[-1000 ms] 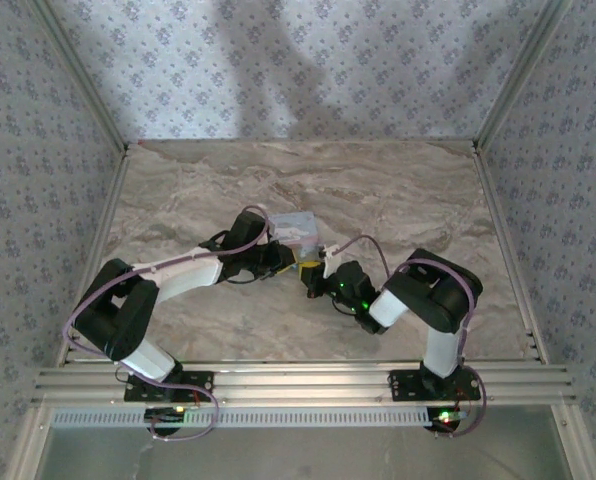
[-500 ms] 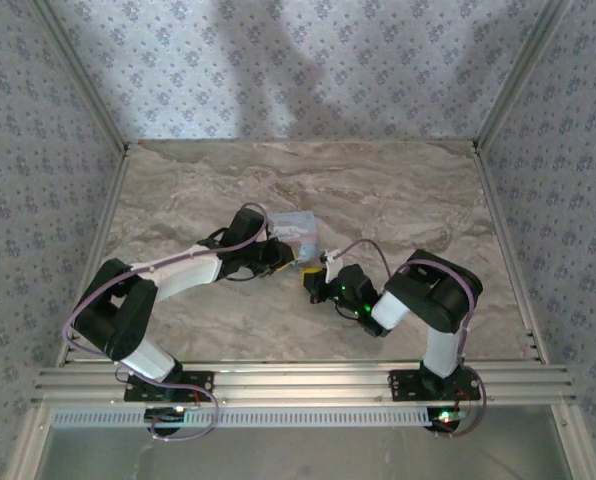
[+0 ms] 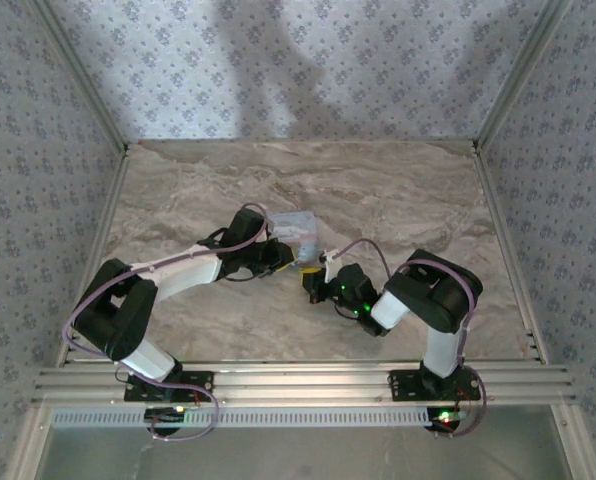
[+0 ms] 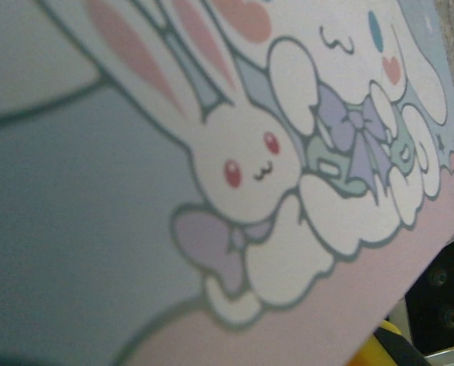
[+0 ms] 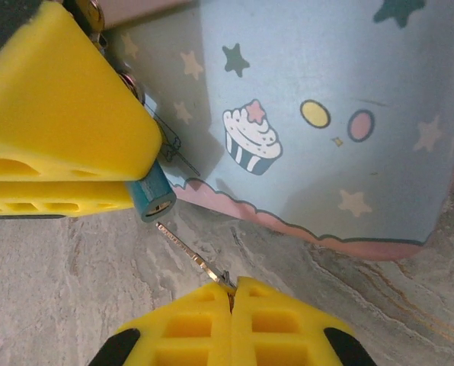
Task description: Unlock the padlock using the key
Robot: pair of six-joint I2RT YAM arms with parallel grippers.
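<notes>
Right gripper (image 5: 231, 293), bottom centre of right wrist view: jaws clenched on the key (image 5: 190, 252), a thin sliver slanting up-left. Its tip sits just beside the padlock (image 5: 152, 200); contact unclear. Left gripper (image 5: 124, 183), upper left: jaws grasping the padlock, teal end poking out from the yellow pads. Close behind, across upper right, pale blue tin (image 5: 326, 152) with cupcake and stars, standing on marbled tabletop (image 5: 75, 290). Left wrist view: blurred rabbit print on tin's lid. Top view: both arms meet mid-frame at tin's near side; padlock and key too small to tell.
</notes>
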